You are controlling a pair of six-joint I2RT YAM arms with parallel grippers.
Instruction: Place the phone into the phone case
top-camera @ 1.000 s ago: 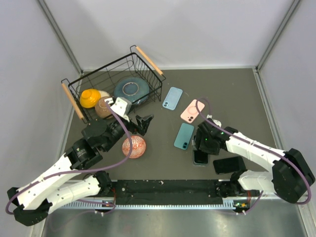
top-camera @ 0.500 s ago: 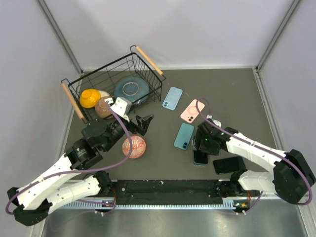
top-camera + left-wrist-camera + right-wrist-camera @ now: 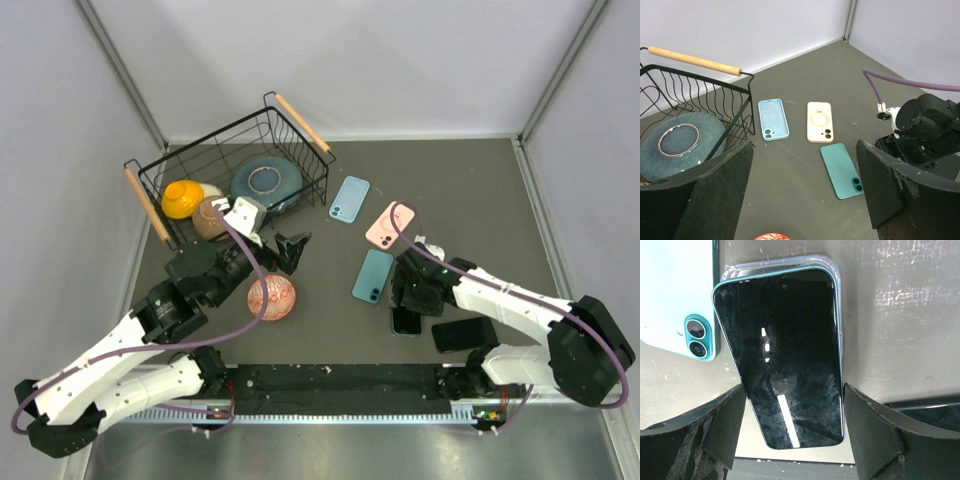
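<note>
A phone (image 3: pixel 780 355) with a dark screen and teal rim lies face up, skewed, on a clear phone case (image 3: pixel 832 270) whose top rim shows past it. My right gripper (image 3: pixel 794 386) is open and straddles the phone's lower half, each finger close to a long edge. From above, the same phone (image 3: pixel 405 324) peeks out under the right gripper (image 3: pixel 407 310) near the table's front. My left gripper (image 3: pixel 292 247) hangs open and empty beside the basket, well left of the phone. In its own view the left gripper (image 3: pixel 804 145) holds nothing.
A teal phone (image 3: pixel 374 275) lies face down left of the right gripper. A pink case (image 3: pixel 388 226) and a blue case (image 3: pixel 349 199) lie farther back. A black phone (image 3: pixel 463 334) sits at the right. A wire basket (image 3: pixel 160 200) holds bowls; a red patterned bowl (image 3: pixel 271 297) sits by the left arm.
The right gripper's jaws have spread a little wider around the phone and its wrist has shifted slightly. The left arm has not moved.
</note>
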